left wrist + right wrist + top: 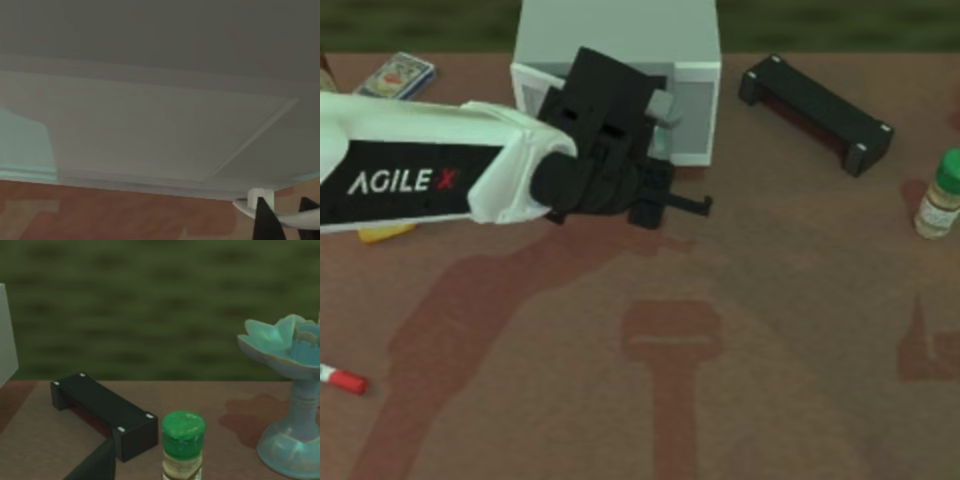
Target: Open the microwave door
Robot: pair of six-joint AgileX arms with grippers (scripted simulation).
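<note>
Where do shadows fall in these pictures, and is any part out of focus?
Top view: dark arm-shaped shadows lie on the table in front of the microwave. Right wrist view: the green backdrop is blurred, and the teal pedestal dish casts a shadow on the table. Left wrist view: evenly lit, no strong shadow.

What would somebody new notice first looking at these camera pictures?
First, the big white and black left arm reaching in from the table's left, its black tool right at the front of the boxy light grey-white microwave at the back. Next, the long black bracket-shaped block to the microwave's right. Then the green-capped jar at the right edge and, in the right wrist view, a teal flower-shaped stand near it.
</note>
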